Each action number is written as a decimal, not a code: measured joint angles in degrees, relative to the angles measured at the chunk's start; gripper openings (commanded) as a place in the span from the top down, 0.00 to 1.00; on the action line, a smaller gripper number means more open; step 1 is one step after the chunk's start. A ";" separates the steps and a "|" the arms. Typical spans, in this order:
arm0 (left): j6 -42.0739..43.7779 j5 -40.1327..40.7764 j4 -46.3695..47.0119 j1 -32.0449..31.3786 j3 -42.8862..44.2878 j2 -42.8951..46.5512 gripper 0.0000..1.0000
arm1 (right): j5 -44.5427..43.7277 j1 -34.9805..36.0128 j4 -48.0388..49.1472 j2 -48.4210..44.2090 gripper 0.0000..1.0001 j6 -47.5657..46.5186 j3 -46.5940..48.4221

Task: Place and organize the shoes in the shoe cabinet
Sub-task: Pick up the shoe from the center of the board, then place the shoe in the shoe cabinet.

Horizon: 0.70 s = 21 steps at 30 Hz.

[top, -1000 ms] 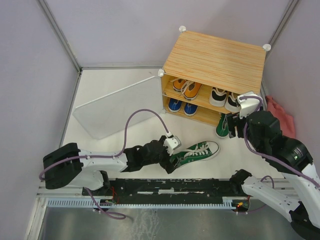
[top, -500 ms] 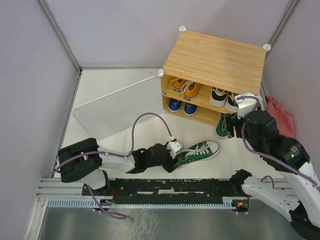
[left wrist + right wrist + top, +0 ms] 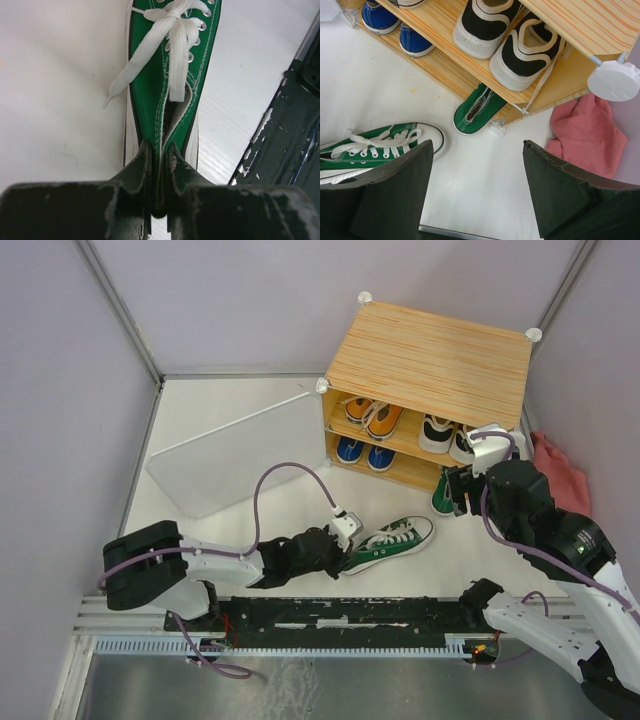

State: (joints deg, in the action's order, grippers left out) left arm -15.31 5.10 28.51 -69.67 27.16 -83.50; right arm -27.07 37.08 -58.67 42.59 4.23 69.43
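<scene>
My left gripper [image 3: 159, 150] is nearly closed, its jaws pinching the heel collar of the loose green sneaker [image 3: 170, 75], so this shoe lies straight ahead of my left fingertips: heel at the jaws, long axis running away from them, white toe cap farthest out and aimed roughly at the shoe cabinet [image 3: 430, 360] beyond. The left arm is plainly the nearer one and has the grip. My right gripper [image 3: 477, 150] hangs wide open with nothing in it, off past the sneaker's toe, just in front of the cabinet's lower right bay. There the other green sneaker [image 3: 477, 115] sits heel outward with a gap beside it, which I judge to be where the held shoe must go, pushed toe first. Counting shoes: two orange [image 3: 370, 415] and two black [image 3: 505, 35] on the upper shelf, two blue [image 3: 395, 25] below, two green in all, eight shoes with seven already inside one cabinet
</scene>
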 measured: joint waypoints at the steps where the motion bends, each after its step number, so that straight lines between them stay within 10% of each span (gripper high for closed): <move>1: -1.60 2.51 -2.91 -0.24 0.00 2.38 0.97 | -0.02 0.00 0.00 0.07 0.20 -0.02 -0.02; 9: -4.22 16.92 -12.57 -0.02 0.70 9.27 0.97 | 0.00 0.00 1.03 0.09 0.20 0.00 -0.28; 21: -6.23 21.31 -9.90 -0.48 7.30 -2.95 0.97 | -0.02 -0.02 1.03 0.07 0.20 0.00 -0.81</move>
State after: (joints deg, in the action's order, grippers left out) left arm -21.54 26.41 18.61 -70.15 34.46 -86.46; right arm -27.09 37.06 -57.65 42.65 4.23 68.62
